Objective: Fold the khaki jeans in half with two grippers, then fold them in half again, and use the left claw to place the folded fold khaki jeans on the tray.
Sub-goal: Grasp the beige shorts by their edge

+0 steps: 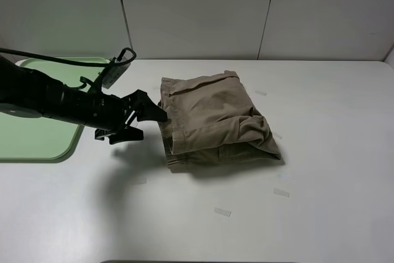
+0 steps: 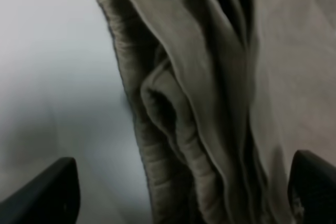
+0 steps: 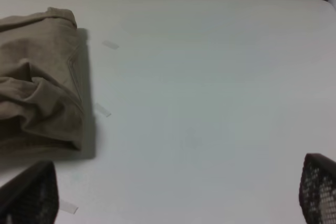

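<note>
Khaki jeans: lay as a folded bundle near the middle of the bench, well apart from the tray; the stacked layers and gathered waistband faced the left arm; the top layer was rumpled at the corner farthest from that arm; both folds looked done to me.
Left pincer: jaws stood apart with nothing between them; it sat low, just beside the bundle's layered edge; I could not tell whether the upper finger touched cloth; in its wrist view the two tips stood either side of the stack's edge.
Step in hand: by my judgement, the grasp ahead of the carry to the tray.
Doing it well: I would have run the lower finger along the bench so it went under the bottom layer, not between layers; gone in deep enough to take the whole stack; closed firmly before lifting.
Risk: a bite on the upper folds alone would likely let the bundle fall open on the lift.
Tray: pale green, at the left edge of the bench, partly hidden by the left arm.
Right pincer: jaws wide apart, empty; not in the high view; apart from the bundle.
</note>
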You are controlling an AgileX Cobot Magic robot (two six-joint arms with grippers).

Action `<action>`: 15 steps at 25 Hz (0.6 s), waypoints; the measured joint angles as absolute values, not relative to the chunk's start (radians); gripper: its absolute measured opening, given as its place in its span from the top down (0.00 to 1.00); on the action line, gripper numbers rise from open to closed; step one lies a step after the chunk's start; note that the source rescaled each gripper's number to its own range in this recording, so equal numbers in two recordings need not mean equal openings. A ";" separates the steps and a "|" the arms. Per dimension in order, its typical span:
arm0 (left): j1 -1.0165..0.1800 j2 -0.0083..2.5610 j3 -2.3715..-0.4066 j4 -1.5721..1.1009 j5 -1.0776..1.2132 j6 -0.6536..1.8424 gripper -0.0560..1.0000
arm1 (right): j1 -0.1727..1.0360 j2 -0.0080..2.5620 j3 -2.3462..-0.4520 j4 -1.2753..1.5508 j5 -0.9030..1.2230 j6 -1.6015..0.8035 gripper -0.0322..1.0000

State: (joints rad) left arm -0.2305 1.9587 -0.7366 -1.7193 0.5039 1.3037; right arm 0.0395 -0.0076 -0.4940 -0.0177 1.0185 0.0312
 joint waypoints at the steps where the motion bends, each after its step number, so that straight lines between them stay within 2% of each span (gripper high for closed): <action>1: -0.230 1.973 -0.748 -1.719 0.508 1.304 0.16 | 0.039 -0.008 -0.494 -0.018 1.018 0.031 0.00; 15: -0.272 2.111 -0.892 -1.719 0.560 1.305 0.16 | 0.039 -0.008 -0.494 -0.018 1.018 0.031 0.00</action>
State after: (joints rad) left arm -0.2716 2.1105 -0.8924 -1.7193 0.5595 1.3048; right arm 0.0395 -0.0076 -0.4940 -0.0177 1.0185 0.0312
